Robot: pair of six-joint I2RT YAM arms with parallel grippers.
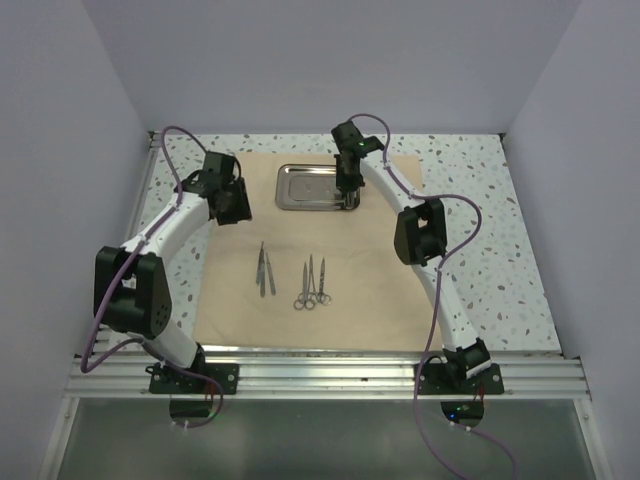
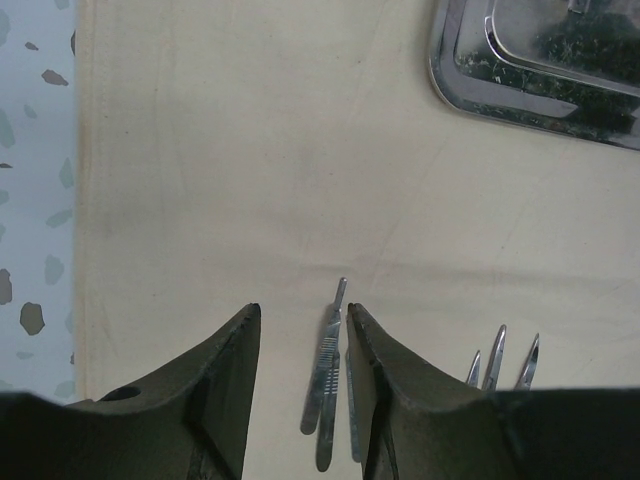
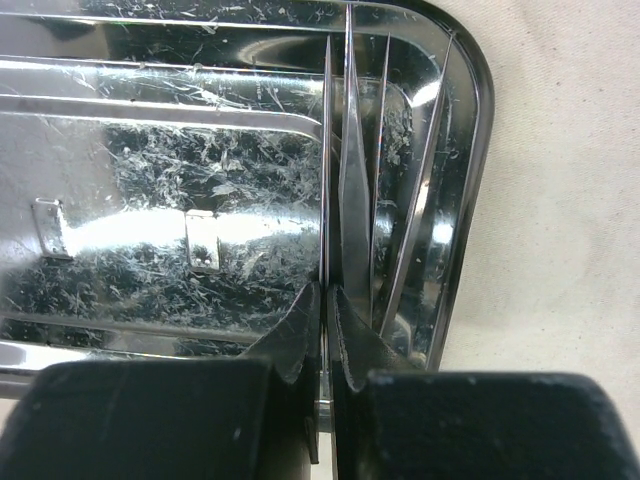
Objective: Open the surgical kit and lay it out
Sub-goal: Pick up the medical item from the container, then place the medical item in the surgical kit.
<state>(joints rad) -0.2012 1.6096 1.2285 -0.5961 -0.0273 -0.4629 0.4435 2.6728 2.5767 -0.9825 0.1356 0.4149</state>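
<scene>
The beige cloth wrap (image 1: 230, 300) lies spread flat on the table. The steel tray (image 1: 290, 187) sits at its far middle. Three slim handles (image 1: 265, 270) and three ring-handled scissors or forceps (image 1: 312, 285) lie on the cloth in the middle. My left gripper (image 1: 228, 200) is open and empty above the cloth's far left; in the left wrist view (image 2: 303, 312) the slim handles (image 2: 327, 370) show between its fingers, lower down. My right gripper (image 1: 348, 190) is at the tray's right end, shut (image 3: 328, 290) on a slim silver instrument (image 3: 352, 180) that points across the tray (image 3: 470, 150).
The speckled tabletop (image 1: 480, 250) borders the cloth on both sides. White walls close in the left, right and back. The scissor tips (image 2: 497, 355) and the tray's corner (image 2: 520, 100) show in the left wrist view.
</scene>
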